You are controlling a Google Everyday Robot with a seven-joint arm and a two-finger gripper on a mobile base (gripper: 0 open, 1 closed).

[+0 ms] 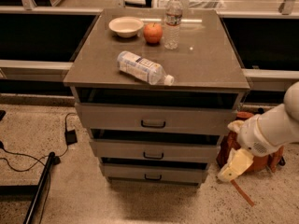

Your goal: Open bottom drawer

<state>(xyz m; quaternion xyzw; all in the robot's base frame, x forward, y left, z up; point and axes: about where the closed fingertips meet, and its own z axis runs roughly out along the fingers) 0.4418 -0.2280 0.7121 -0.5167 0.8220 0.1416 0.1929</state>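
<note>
One white, rounded arm enters from the right edge of the view and slopes down towards the left. It ends in a thick white cylindrical wrist with a small grille on its underside. Below the wrist, the cream-coloured hand points down and to the left, low in the right of the view, holding nothing.

The fingers (low) near bottom drawer

One camera only — raised, in front of the cabinet, facing 12 o'clock and tilted down on its top and front from fairly near. The gripper sits at 4 o'clock, low in the view — just right of the bottom drawer.
</note>
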